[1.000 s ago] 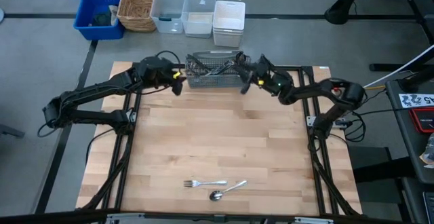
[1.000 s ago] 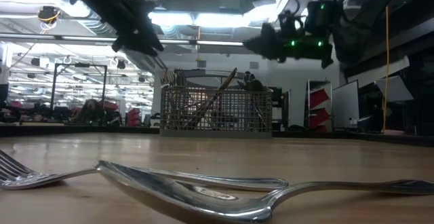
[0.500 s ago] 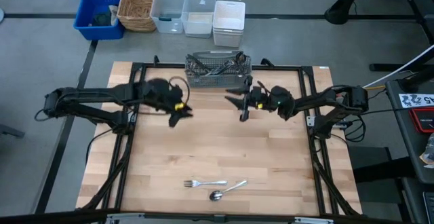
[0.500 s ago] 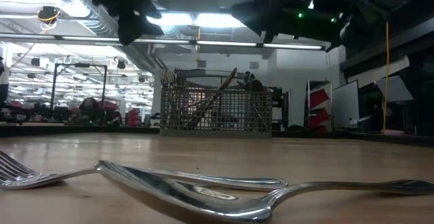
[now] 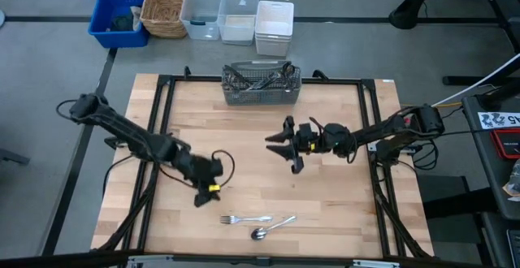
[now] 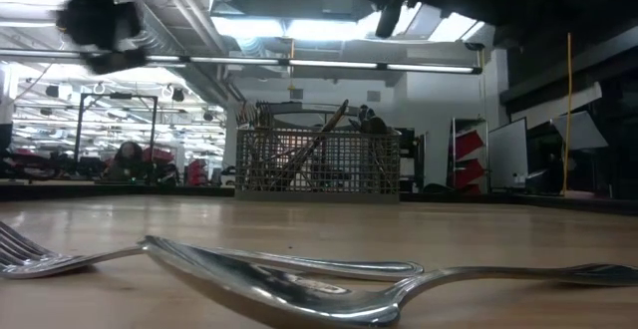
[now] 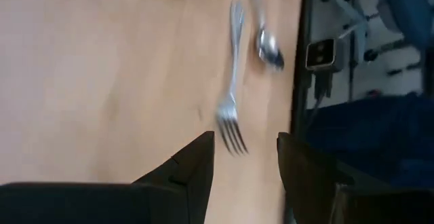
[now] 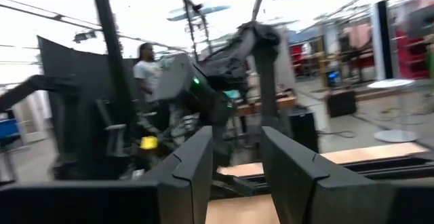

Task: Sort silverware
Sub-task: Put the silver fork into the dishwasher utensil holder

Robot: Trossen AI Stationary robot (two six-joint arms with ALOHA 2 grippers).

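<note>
Silverware lies in two places: a fork (image 5: pixel 246 218) and a spoon (image 5: pixel 273 227) rest flat on the bare wood near the front edge of the table (image 5: pixel 260 162), their handles not touching, while the rest stands bunched in the grey wire-mesh basket (image 5: pixel 261 87) at the far edge. In the low view the same fork (image 6: pixel 40 259) and spoon (image 6: pixel 329 294) fill the foreground, and handles lean at mixed angles inside the basket (image 6: pixel 317 164), which suggests most of the sorting is not yet done. The two loose pieces look set out on open wood so that each kind can have its own spot, though that is only a judgement.

The left tool (image 5: pixel 205 195) hangs low over the table just beside the fork's tines, to their left. Its wrist view shows the fork (image 7: pixel 232 108) and the spoon bowl (image 7: pixel 269 47) just ahead of its two dark fingers (image 7: pixel 196 163), which stand apart with nothing between them. That pose fits a reach for the fork.

The right tool (image 5: pixel 286 142) hovers over the middle of the table, well apart from both basket and loose pieces, fingers spread and empty. Its camera looks out level into the room, where a person (image 8: pixel 144 71) stands.

Storage bins sit on the floor beyond the table.
</note>
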